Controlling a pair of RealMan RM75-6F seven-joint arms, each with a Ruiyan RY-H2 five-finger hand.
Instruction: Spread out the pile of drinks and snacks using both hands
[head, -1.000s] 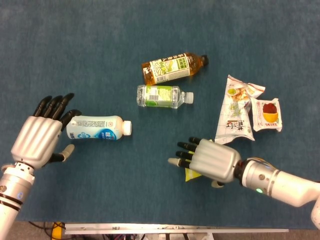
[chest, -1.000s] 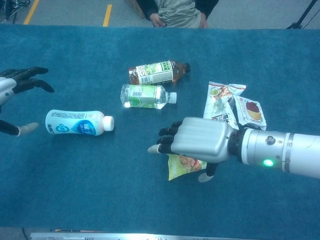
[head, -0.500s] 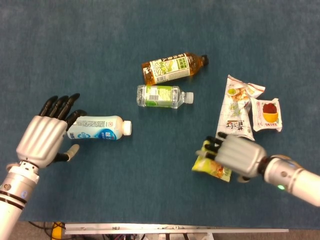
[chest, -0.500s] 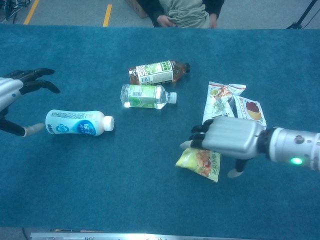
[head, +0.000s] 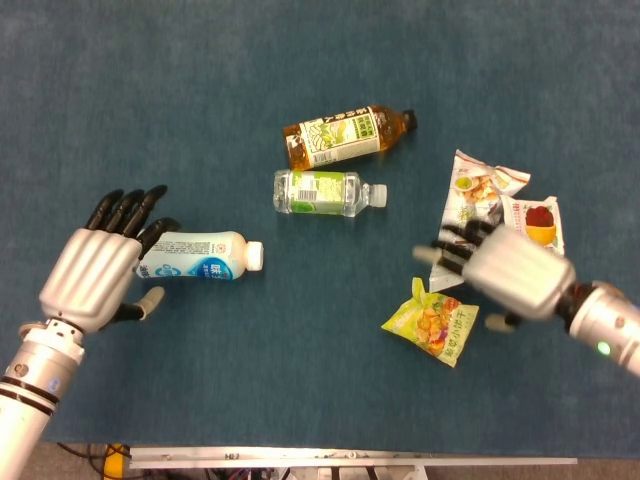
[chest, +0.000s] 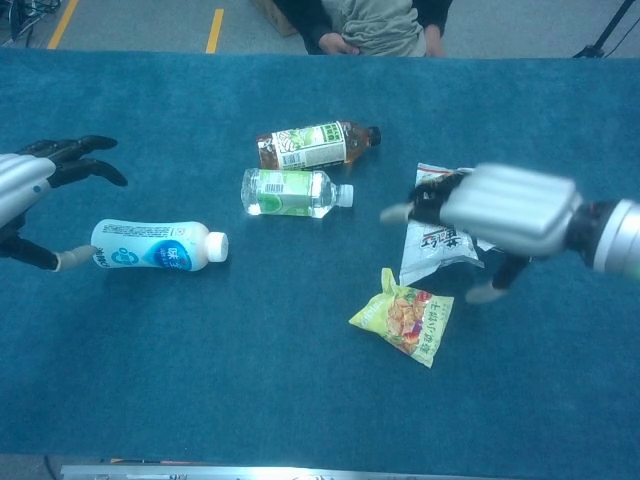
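Note:
A white-and-blue bottle (head: 200, 256) (chest: 155, 246) lies at the left. My left hand (head: 95, 275) (chest: 25, 185) is at its base with fingers spread around it, not gripping; the thumb tip is next to the base. An amber tea bottle (head: 345, 135) (chest: 315, 146) and a clear green-label bottle (head: 325, 191) (chest: 293, 192) lie side by side in the middle. A yellow snack bag (head: 432, 322) (chest: 403, 317) lies alone, front right. My right hand (head: 505, 272) (chest: 500, 210) hovers empty over the long white snack bag (head: 468, 195) (chest: 430, 245), fingers apart.
A small white packet with a red picture (head: 535, 220) lies beside the white bag, at its right. The blue cloth table (head: 200, 90) has its front edge (head: 350, 455) far below the hands. A seated person (chest: 365, 25) is beyond the far edge.
My right hand dragged the yellow bag to the right, let it go and moved up over the white bag. My left hand edged closer to the white bottle's base.

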